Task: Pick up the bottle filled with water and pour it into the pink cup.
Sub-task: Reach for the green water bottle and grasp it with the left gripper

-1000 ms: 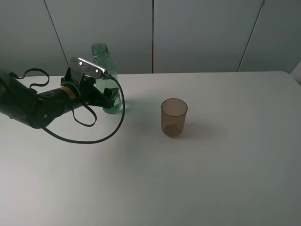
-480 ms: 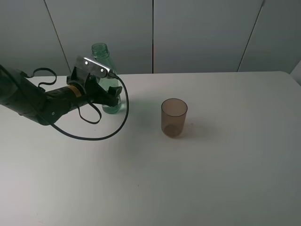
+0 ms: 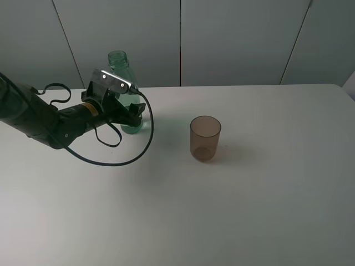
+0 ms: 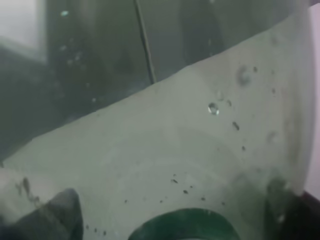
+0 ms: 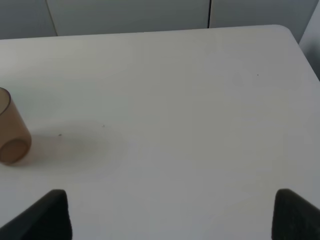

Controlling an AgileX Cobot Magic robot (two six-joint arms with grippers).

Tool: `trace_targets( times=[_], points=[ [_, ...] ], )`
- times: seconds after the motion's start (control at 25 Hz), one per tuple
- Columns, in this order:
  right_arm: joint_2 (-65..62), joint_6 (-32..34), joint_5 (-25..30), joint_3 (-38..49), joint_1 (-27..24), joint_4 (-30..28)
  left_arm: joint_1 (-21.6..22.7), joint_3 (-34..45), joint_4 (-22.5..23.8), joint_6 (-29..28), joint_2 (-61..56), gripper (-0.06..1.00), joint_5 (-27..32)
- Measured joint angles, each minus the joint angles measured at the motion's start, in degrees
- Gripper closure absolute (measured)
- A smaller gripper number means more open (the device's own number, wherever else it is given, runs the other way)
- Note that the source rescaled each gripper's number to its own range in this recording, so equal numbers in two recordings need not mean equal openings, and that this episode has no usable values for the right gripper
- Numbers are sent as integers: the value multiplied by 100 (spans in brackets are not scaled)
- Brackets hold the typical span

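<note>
Two failures worry me from here: a poor hold on the bottle (image 3: 118, 66) and water missing the cup (image 3: 205, 138).

The bottle stands upright at the back left of the table (image 3: 249, 194), well apart from the cup, which stands upright nearer the middle. My left gripper (image 3: 132, 113) sits around the bottle's lower body, a finger on each side. In the left wrist view the clear wall (image 4: 190, 150) fills nearly everything, with dark fingertips (image 4: 57, 215) low at the corners. I cannot tell whether the pads press the plastic or only flank it.

If I lift before they seat, I judge the bottle will slide or tip over. The grip is low on a tall body, so it may lean or swing as I carry it. I see no cap on the neck, so a hard squeeze or a jerk could send water out early.

At the cup the risk is a knock, since it looks light and nothing steadies it. The right gripper (image 5: 170, 217) has its fingers wide apart and empty, off to the side, with the cup (image 5: 11, 132) at the edge of its view. A fast tilt could overshoot that small mouth.
</note>
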Motion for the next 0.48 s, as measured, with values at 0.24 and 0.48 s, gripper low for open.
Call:
trace_targets(
  times=[0.24,0.48],
  points=[
    [0,0,0,0,0,0,0,-24,58,-34,0,0,0],
    [0,0,0,0,0,0,0,-24,79,-100,0,0,0]
  ],
)
